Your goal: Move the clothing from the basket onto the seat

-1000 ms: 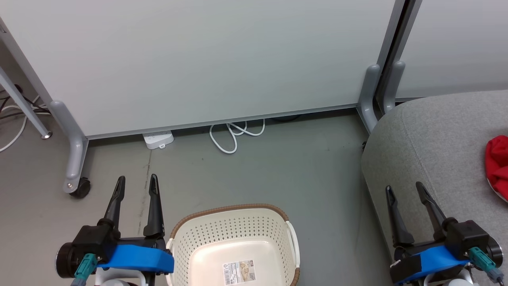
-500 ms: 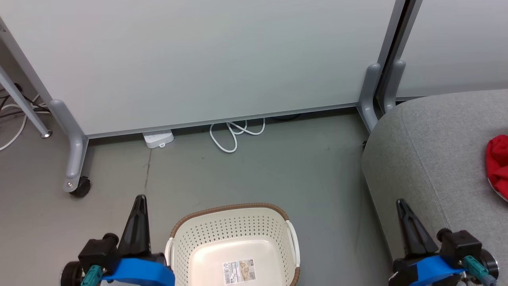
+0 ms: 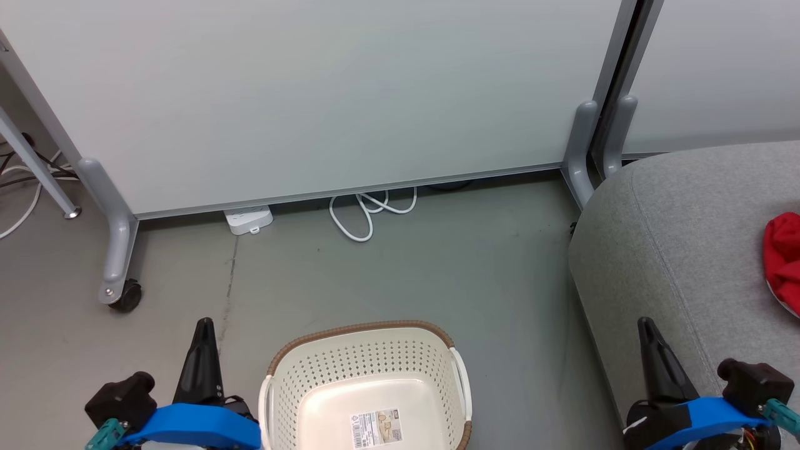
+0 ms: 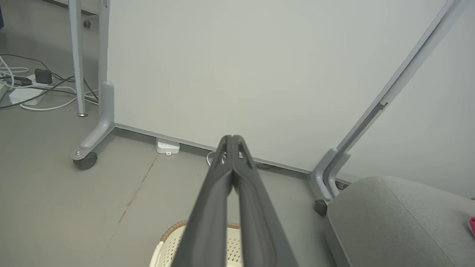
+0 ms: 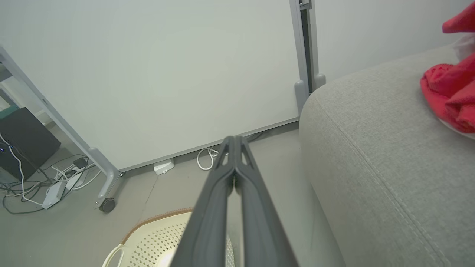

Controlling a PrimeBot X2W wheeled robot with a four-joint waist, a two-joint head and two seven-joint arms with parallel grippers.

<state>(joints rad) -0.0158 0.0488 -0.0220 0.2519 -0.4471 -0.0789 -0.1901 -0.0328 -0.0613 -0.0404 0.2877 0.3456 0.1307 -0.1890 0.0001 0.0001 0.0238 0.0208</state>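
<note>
The oval cream-white perforated plastic basket [image 3: 365,357], with its brown woven-look rim, sits on the grey floor [image 3: 437,269] at the near middle. The part of its inside that shows holds nothing but a label sticker [image 3: 377,428]; its nearest edge is cut off by the frame. The bright red soft clothing [image 3: 784,256] lies on the large grey fabric-upholstered seat [image 3: 687,212] at the far right, well apart from the basket.

1 second ago both grippers stood with their 2 fingers spread. Now the left gripper [image 3: 204,326], just left of the basket, and the right gripper [image 3: 646,325], over the seat's near-left corner, each have their fingers pressed together on nothing. Both wrist views agree: the tips meet with no fabric between them. Both grippers have also drawn back toward the near edge of the head view, while the basket, seat and clothing lie where they were.

From this the transfer looks finished, and the arms seem to be folding back to rest rather than reaching for another garment. Only the hidden near strip of the basket leaves any doubt that something red remains inside.
</note>
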